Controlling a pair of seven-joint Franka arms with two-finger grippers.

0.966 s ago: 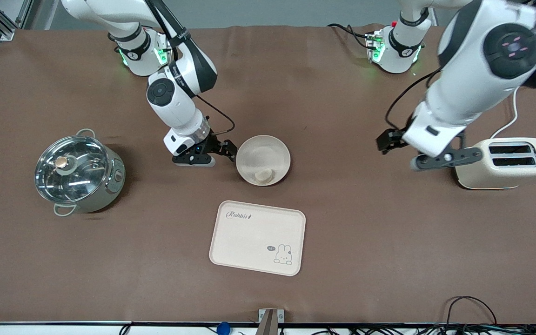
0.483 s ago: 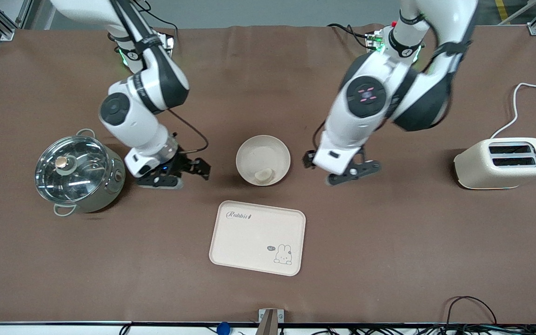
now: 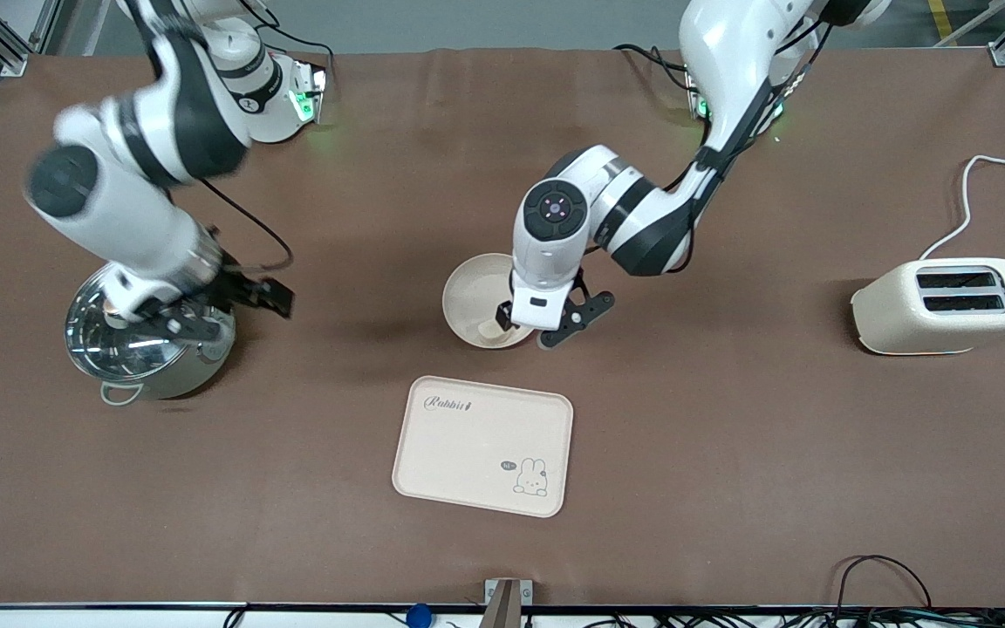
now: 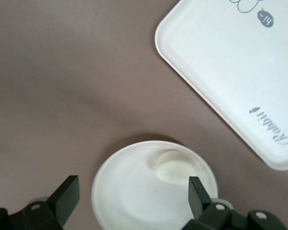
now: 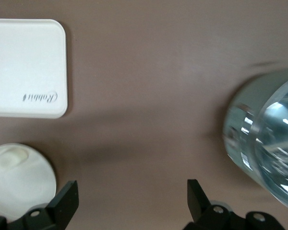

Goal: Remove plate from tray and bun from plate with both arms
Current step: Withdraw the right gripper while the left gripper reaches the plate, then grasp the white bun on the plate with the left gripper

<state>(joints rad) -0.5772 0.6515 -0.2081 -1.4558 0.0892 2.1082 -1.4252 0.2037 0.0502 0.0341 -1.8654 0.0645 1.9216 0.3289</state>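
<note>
The round cream plate sits mid-table with the small pale bun in it, on the side nearer the front camera. My left gripper hangs open over the plate's rim on that side. In the left wrist view its fingers stand either side of the plate and the bun, gripper empty. My right gripper is open and empty over the pot's edge. The right wrist view shows the right gripper above bare table, with the plate and bun at one edge.
A rectangular cream rabbit tray lies nearer the front camera than the plate. A steel pot with glass lid stands toward the right arm's end. A cream toaster stands toward the left arm's end, its cord trailing toward the bases.
My left arm has swung from beside the toaster to over the plate. My right gripper has drawn away from the plate's rim to over the pot. Plate and bun have not moved.
</note>
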